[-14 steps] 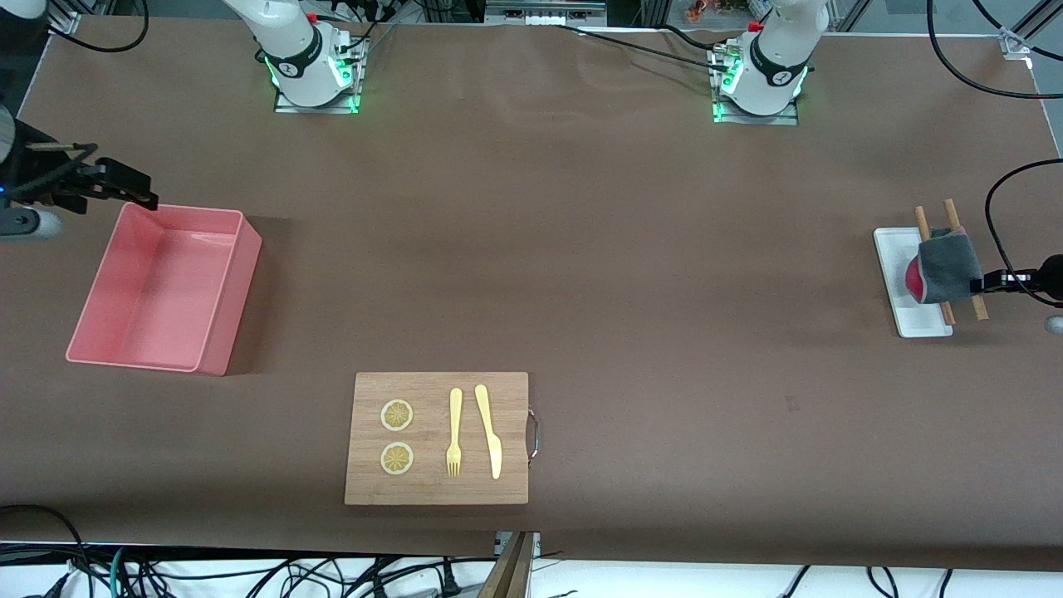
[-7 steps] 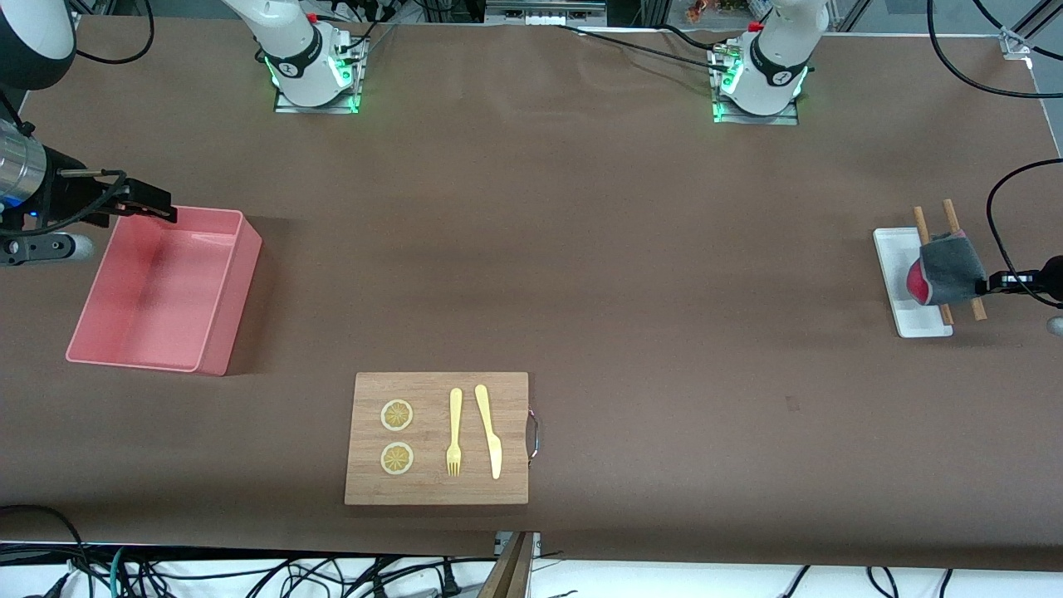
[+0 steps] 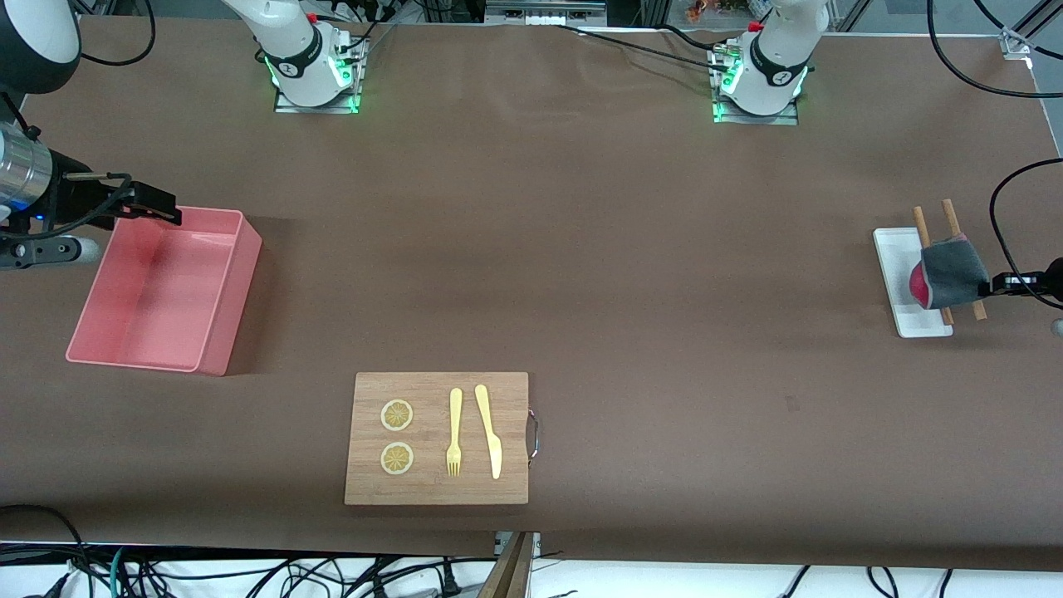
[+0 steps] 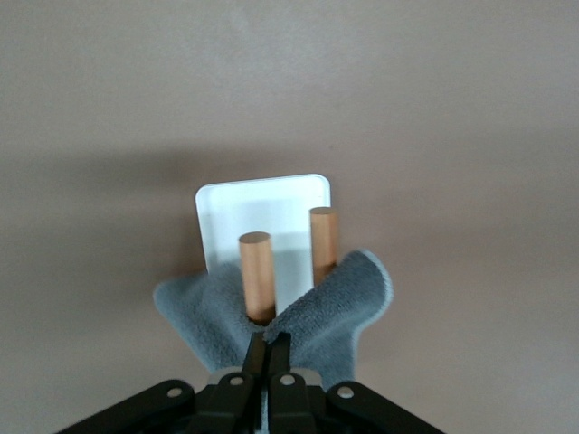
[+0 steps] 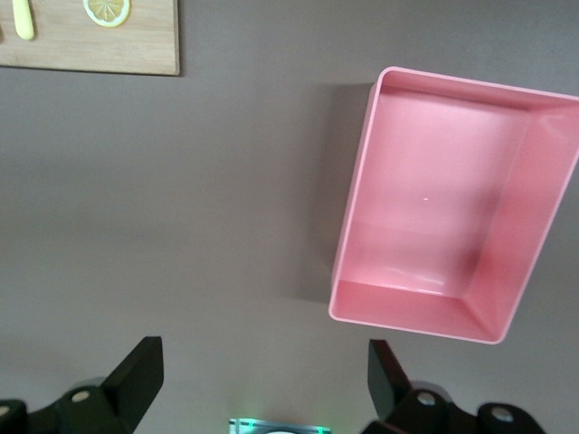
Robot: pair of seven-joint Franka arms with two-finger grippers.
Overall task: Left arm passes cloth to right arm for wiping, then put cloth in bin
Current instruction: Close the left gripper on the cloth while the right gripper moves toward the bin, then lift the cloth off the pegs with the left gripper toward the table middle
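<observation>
left pincer [image 4: 267,348] pressed together, pinching the cloth [image 3: 949,272] where it drapes over two wooden rods [image 4: 257,276] on the white tray [image 3: 898,274], at the left arm's end of the surface [image 3: 631,274]. i see the right pincer [image 5: 262,372] spread wide, up over the surface beside the pink bin [image 3: 166,286].

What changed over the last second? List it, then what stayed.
The left gripper closed on the cloth, which still lies across the two wooden rods at the tray. The right gripper, open, moved in over the bin's corner. Unmoved: bin, tray, and the board with its lemon slices, fork and knife.
</observation>
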